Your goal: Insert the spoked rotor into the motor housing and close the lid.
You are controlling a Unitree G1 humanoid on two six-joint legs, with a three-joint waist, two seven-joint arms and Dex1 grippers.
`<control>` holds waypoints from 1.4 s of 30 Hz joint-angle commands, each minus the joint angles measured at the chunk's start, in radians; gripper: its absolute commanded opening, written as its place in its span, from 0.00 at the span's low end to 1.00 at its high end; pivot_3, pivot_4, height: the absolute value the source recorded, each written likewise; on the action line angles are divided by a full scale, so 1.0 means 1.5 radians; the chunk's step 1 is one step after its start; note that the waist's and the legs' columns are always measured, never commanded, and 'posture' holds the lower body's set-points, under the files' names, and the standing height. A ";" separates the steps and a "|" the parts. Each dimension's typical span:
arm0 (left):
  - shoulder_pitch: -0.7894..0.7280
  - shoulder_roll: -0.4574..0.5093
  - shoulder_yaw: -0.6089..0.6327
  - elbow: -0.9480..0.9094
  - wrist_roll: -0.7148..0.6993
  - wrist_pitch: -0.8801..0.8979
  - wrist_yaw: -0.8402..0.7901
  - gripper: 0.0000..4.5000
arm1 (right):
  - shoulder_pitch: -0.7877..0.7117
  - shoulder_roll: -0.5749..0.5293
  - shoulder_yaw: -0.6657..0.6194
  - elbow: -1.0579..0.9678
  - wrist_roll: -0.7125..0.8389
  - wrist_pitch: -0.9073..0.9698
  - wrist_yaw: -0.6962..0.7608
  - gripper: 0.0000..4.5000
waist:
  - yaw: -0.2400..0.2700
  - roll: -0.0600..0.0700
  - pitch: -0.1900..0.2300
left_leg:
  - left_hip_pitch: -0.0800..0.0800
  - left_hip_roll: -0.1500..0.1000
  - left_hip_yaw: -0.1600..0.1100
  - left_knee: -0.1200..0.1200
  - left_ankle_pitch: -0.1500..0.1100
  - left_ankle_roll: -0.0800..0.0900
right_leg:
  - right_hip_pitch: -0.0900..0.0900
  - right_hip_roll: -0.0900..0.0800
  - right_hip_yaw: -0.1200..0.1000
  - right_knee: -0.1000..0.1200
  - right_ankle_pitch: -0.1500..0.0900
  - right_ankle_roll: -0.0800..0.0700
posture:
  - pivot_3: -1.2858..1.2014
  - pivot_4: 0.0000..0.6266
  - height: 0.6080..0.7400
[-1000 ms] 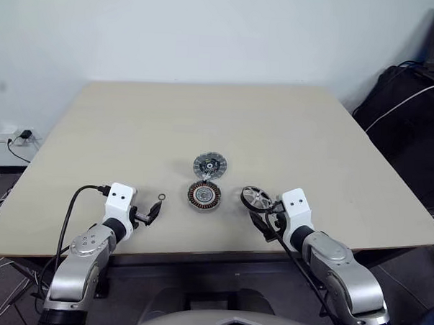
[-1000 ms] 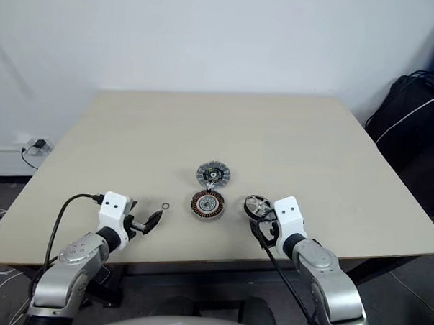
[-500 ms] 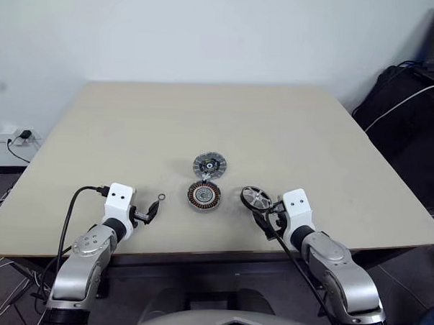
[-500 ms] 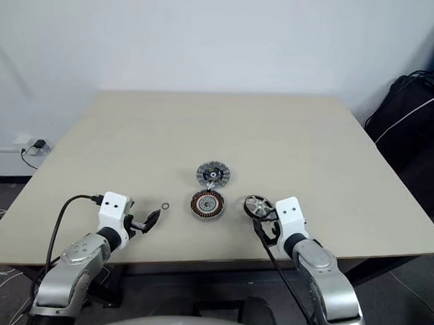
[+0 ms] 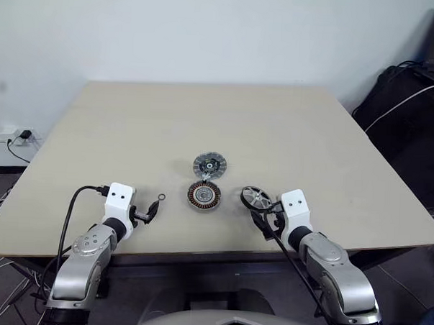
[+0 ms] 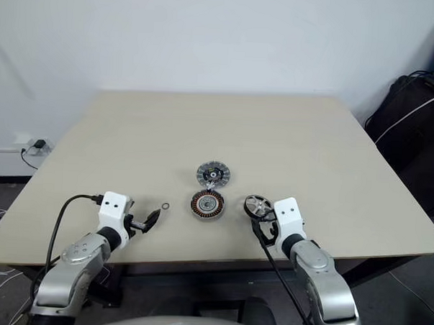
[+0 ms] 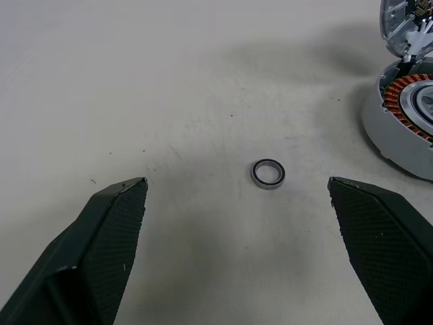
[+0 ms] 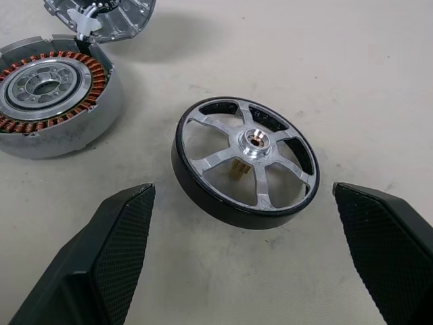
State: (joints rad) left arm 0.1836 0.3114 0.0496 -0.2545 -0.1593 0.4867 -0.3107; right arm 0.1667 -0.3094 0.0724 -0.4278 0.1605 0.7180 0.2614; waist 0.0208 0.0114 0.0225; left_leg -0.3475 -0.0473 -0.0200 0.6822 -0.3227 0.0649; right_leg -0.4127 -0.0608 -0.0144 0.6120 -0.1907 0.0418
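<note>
The spoked rotor [image 8: 245,162], a dark ring with silvery spokes, lies flat on the table [image 5: 204,119] just in front of my right gripper [image 8: 243,189]. That gripper is open, its fingertips standing wide on either side of the rotor without touching it. To the rotor's left sits the motor housing [image 5: 204,196], its copper windings facing up. The ribbed lid [image 5: 210,165] lies just behind the housing, tilted up at the housing's far edge. My left gripper [image 7: 237,184] is open with nothing between its fingers, near the table's front edge and left of the housing [image 7: 406,115].
A small dark ring [image 7: 268,173] lies on the table just ahead of the left gripper. Black bags and cables [image 5: 407,106] stand off the table's right side. A wall socket with cables [image 5: 20,136] is at the far left.
</note>
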 commanded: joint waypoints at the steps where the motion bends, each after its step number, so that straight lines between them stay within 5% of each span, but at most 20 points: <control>1: -0.011 -0.003 0.002 -0.006 -0.001 -0.008 0.001 1.00 | -0.008 0.002 -0.005 -0.012 -0.004 -0.015 -0.003 0.99 | 0.000 0.000 0.000 | 0.000 0.000 0.000 0.000 0.000 0.000 | 0.000 0.000 0.000 0.000 0.000 0.000 | 0.52 0.00 1.00; 42: -0.015 -0.005 -0.001 0.002 -0.001 -0.007 -0.004 1.00 | -0.004 0.020 -0.014 -0.009 -0.011 -0.020 -0.008 0.99 | 0.000 0.000 0.000 | 0.000 0.000 0.000 0.000 0.000 -0.001 | 0.000 0.000 0.000 0.000 0.000 0.000 | 0.52 0.00 1.00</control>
State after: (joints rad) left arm 0.1760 0.3051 0.0467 -0.2415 -0.1596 0.4900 -0.3154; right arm 0.1721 -0.2834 0.0695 -0.4226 0.1421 0.7000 0.2546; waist 0.0205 0.0115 0.0225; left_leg -0.3475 -0.0473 -0.0200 0.6822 -0.3231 0.0641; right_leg -0.4127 -0.0608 -0.0144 0.6120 -0.1906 0.0418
